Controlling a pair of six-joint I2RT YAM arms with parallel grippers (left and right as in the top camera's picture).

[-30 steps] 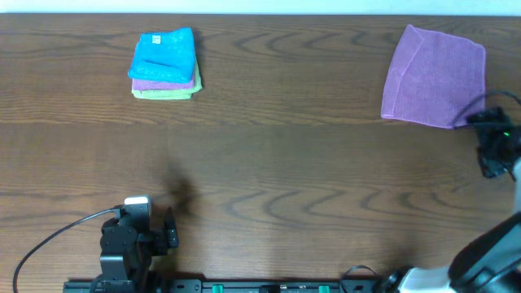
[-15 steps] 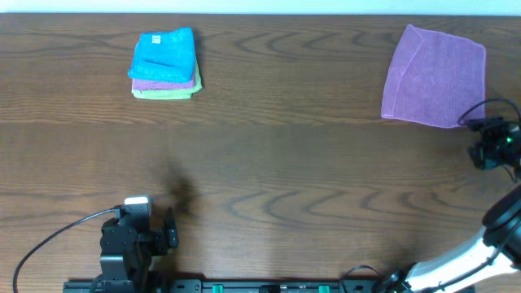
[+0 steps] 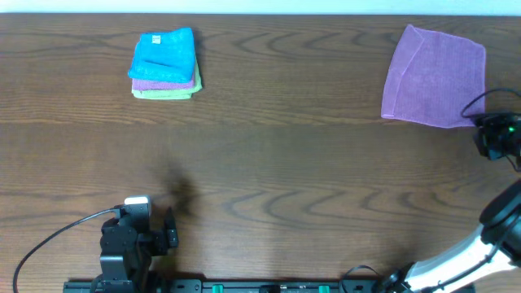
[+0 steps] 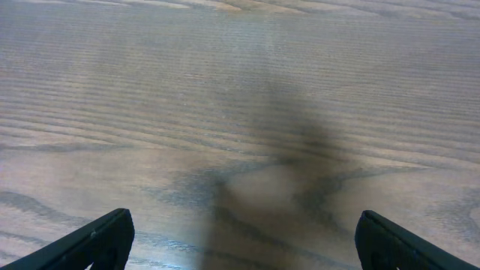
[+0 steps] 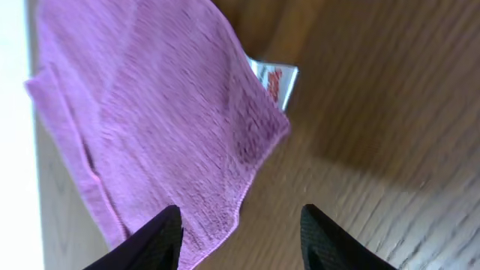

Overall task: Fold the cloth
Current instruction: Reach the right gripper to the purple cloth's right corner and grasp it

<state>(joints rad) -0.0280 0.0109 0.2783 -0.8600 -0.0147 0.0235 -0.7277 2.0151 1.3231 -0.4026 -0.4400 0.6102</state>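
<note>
A purple cloth [image 3: 435, 75] lies flat and partly folded at the far right of the table. In the right wrist view the purple cloth [image 5: 150, 112] fills the upper left, with a white tag [image 5: 276, 81] at its corner. My right gripper [image 3: 495, 137] hovers just off the cloth's near right corner, half open and empty, fingers [image 5: 161, 238] spread over the cloth's edge and the bare wood. My left gripper [image 3: 167, 232] rests at the front left, open and empty, far from the cloth; its view shows only the wood [image 4: 240, 112].
A stack of folded cloths [image 3: 165, 65], blue on top of purple and green, sits at the far left. The table's far edge runs just behind both. A black cable [image 3: 49, 236] loops at the front left.
My right gripper moved down toward the cloth's near right corner, then shifted slightly forward. The left arm and both cloth piles have not moved.
</note>
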